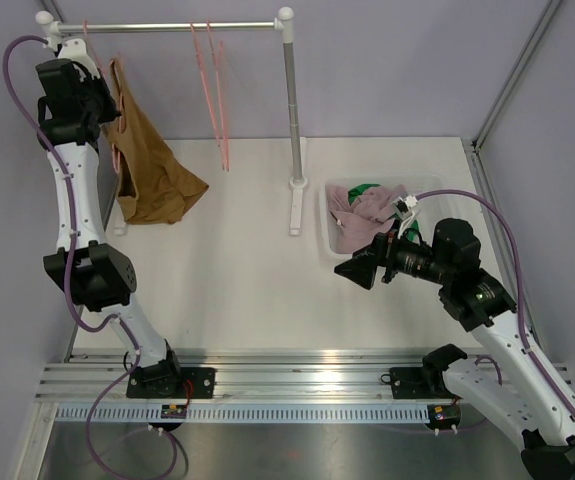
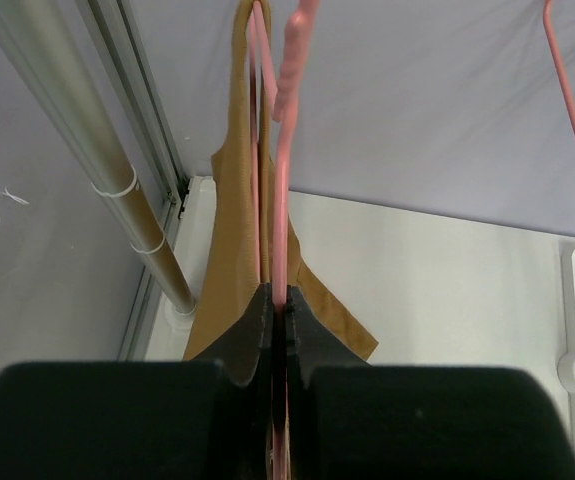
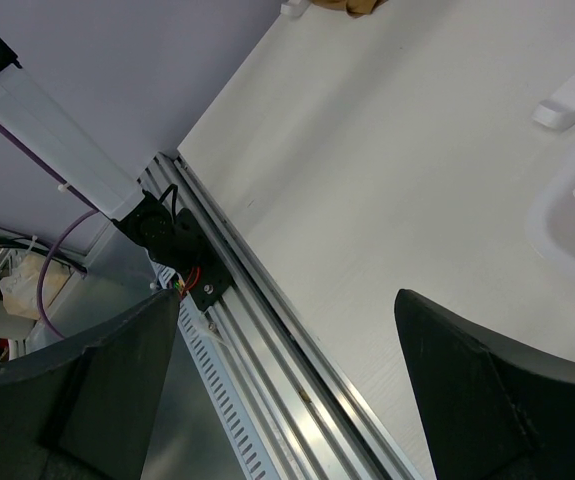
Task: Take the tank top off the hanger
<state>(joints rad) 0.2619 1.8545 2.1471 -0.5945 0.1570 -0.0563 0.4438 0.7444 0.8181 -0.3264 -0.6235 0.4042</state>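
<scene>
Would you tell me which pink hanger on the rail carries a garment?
The leftmost hanger, carrying the brown tank top; the mid-rail hangers hang bare.

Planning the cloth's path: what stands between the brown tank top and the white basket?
Top view: empty pink hangers and the rack's upright post stand between tank top and basket.

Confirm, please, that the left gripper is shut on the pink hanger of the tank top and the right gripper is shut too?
Not quite: the right gripper is open, per the right wrist view; the left gripper is shut on the pink hanger of the tank top.
</scene>
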